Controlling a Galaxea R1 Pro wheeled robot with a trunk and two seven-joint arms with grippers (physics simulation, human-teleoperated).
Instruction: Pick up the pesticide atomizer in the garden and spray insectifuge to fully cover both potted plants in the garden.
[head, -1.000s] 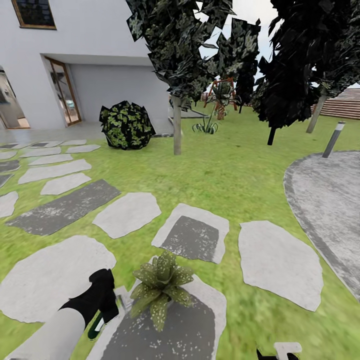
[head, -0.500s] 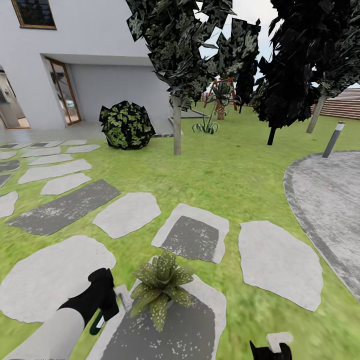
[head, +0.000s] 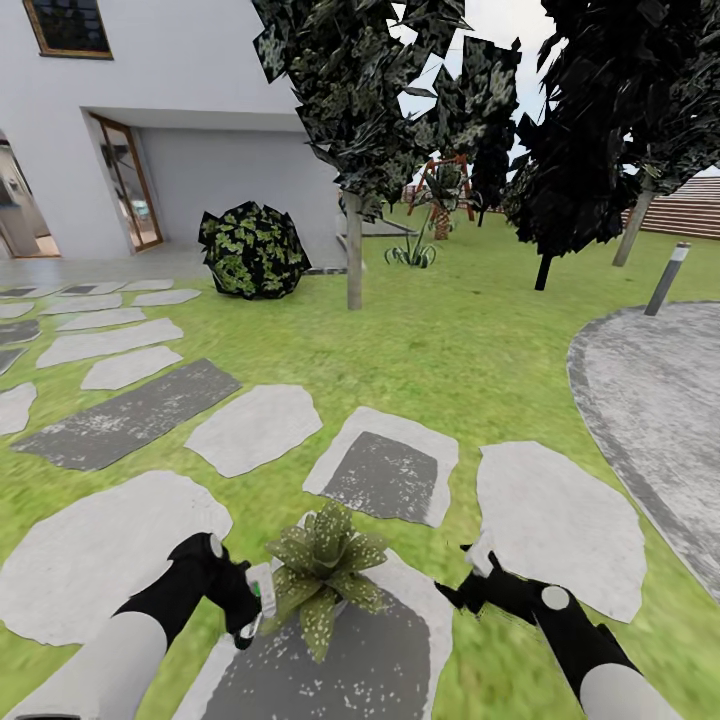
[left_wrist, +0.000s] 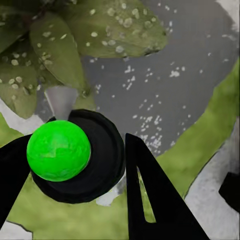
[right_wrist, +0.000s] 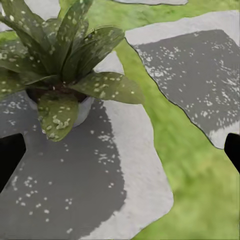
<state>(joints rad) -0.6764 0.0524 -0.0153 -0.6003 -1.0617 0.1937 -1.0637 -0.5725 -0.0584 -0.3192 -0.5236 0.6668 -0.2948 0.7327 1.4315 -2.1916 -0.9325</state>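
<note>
One potted plant (head: 320, 575), a rosette of speckled green leaves, stands on a dark grey stepping stone (head: 370, 665) close in front of me. My left gripper (head: 243, 603) is just left of it, shut on the pesticide atomizer (head: 262, 590), which has a green end. In the left wrist view the atomizer (left_wrist: 58, 150) shows end-on as a green round between the black fingers (left_wrist: 150, 200), with the leaves (left_wrist: 55, 55) beyond. My right gripper (head: 468, 583) hovers right of the plant, open. The right wrist view looks at the plant (right_wrist: 60, 60) and its pale pot (right_wrist: 82, 107).
Flat stepping stones (head: 555, 525) lie across the lawn. The round grey patio (head: 660, 420) is at the right with a short lamp post (head: 667, 278). A tree trunk (head: 354, 250), a round bush (head: 252, 250), the house (head: 200, 150) and a slatted fence (head: 690, 210) stand farther off.
The left gripper has swung the atomizer up and toward the plant's leaves. The right arm has risen from the bottom edge to the plant's right side.
</note>
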